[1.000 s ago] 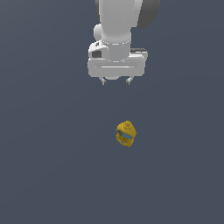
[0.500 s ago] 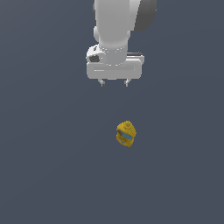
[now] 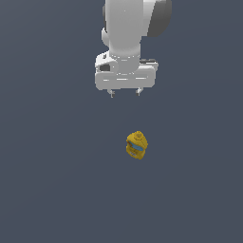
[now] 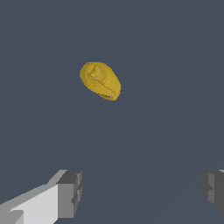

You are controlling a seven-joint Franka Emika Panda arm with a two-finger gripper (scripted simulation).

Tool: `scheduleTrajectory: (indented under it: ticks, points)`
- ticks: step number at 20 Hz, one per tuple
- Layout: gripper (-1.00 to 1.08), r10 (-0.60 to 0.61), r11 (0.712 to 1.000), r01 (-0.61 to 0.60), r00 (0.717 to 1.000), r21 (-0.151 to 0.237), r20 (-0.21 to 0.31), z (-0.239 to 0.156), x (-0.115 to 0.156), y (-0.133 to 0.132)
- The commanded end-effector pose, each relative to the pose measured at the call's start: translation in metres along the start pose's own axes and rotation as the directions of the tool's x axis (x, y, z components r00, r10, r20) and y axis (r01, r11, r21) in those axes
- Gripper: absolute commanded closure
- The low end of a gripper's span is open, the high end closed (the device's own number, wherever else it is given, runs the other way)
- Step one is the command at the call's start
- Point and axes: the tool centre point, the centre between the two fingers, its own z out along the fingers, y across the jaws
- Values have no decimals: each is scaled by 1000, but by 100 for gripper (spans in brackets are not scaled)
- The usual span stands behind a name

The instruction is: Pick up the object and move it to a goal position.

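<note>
The object, a small yellow squeeze bottle (image 3: 136, 145) with a light blue label, stands on the dark grey floor near the middle of the exterior view. Seen from above in the wrist view, the bottle (image 4: 100, 80) shows its yellow nozzle cap. My gripper (image 3: 125, 93) hangs open above and behind the bottle, well apart from it, with nothing between its fingers. Both grey fingertips (image 4: 69, 194) show far apart in the wrist view, on either side of my gripper (image 4: 142, 190).
A plain dark grey surface (image 3: 57, 190) fills both views. The white arm (image 3: 126, 33) rises out of the exterior view's top edge.
The gripper has drifted slightly downward in the exterior view. The bottle has not moved.
</note>
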Motion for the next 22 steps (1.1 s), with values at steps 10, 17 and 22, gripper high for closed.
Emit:
scheduleTrajectory:
  ticks: [10, 17, 22]
  points:
    - [-92, -273, 962, 273, 962, -23, -5, 19, 35, -12]
    - [-92, -468, 883, 468, 884, -37, -4, 36, 60, -23]
    - [-92, -595, 803, 594, 804, -45, -3, 49, 77, -31]
